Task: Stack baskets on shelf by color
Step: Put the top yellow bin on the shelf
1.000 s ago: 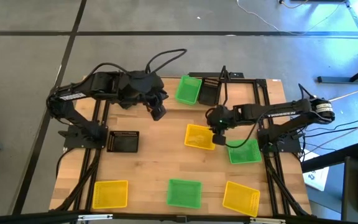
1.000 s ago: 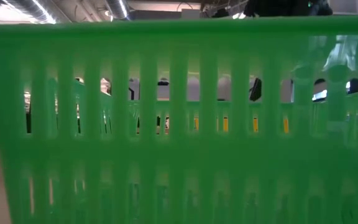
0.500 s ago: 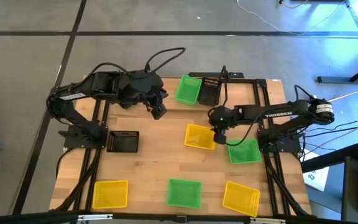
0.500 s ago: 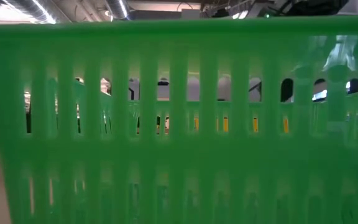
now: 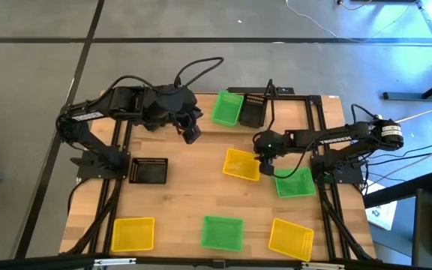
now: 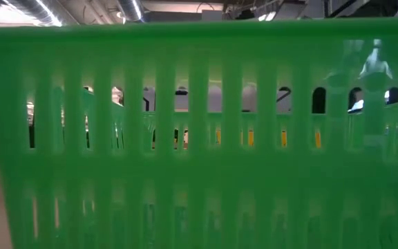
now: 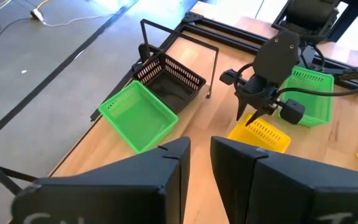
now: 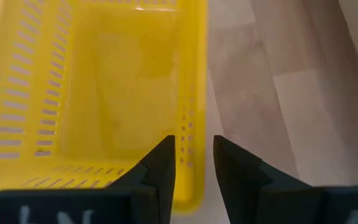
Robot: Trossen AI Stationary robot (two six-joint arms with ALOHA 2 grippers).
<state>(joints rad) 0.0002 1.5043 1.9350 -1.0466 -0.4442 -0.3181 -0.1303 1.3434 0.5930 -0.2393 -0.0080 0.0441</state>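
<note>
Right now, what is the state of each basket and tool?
left tool: open, empty.
right tool: open, straddling centre yellow basket wall.
centre yellow basket: on table, unstacked.
far green basket: on shelf, upright.
far black basket: on shelf, upright.
left black basket: on table, unstacked.
right green basket: on table, unstacked.
front green basket: on table, unstacked.
front-left yellow basket: on table, unstacked.
front-right yellow basket: on table, unstacked.

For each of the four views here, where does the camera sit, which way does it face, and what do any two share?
High: overhead, straight down; both arms, table.
Low: table height, blocked by a green basket; no arm identifiable.
Left wrist: behind the open left gripper, toward shelf and right arm.
Right wrist: behind the open right gripper, over the yellow basket.
Shared: that yellow basket.
</note>
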